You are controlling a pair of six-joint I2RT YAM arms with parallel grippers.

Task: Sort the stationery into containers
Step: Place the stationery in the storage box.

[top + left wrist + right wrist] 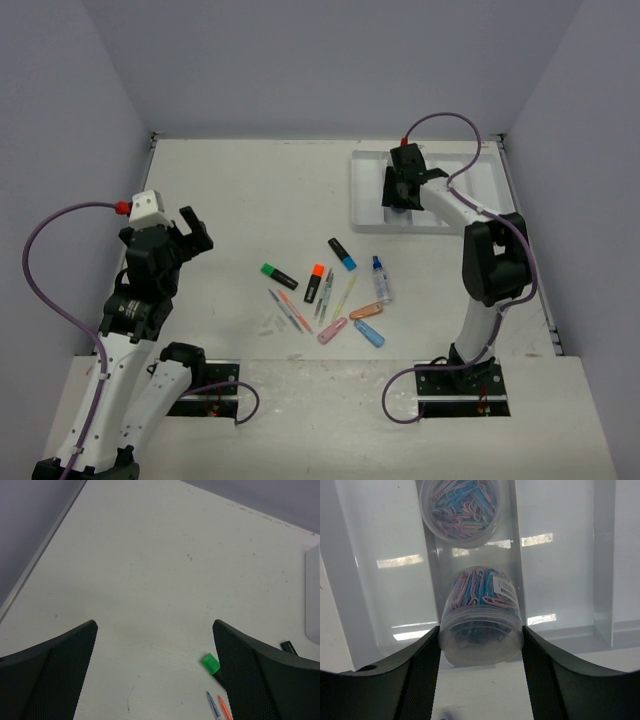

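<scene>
Pale grey walls point(300, 60) close in a white tabletop point(250, 190), where the right gripper point(480, 636) pinches a clear round plastic jar of pink and blue paper clips point(481, 615) at the near end of one long compartment of the white plastic divided tray point(385, 540). A second such jar point(461, 507) lies farther along that compartment. The left gripper point(154, 626) hangs spread wide above the tabletop, near a green-capped black highlighter point(210, 663).

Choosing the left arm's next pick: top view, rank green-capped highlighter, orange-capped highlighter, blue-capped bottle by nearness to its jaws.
1. Green-capped black highlighter, pile's left.
2. Orange-capped black highlighter, middle.
3. Small blue-capped clear bottle, right.
</scene>
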